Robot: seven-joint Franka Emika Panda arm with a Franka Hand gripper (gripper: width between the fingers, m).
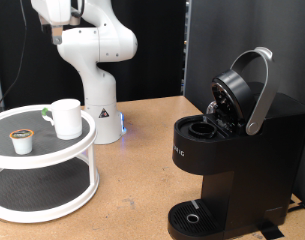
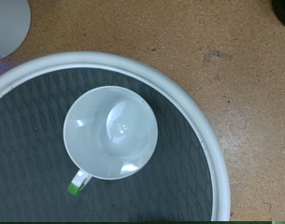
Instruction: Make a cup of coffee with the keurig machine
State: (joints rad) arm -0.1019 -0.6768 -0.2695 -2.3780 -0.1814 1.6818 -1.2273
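The white cup stands upright on the top shelf of a round white two-tier stand, at the exterior view's left. The wrist view looks straight down into the empty cup; its handle bears a small green mark. The black keurig machine stands at the exterior view's right with its silver-handled lid raised and the pod chamber open. Its round drip tray is bare. The gripper's tip shows at the exterior view's top; the arm rises out of the exterior view's top above the stand.
A small white coffee pod with a dark top sits on the stand's top shelf beside the cup. The white robot base stands behind the stand. The stand's rim borders the wooden table.
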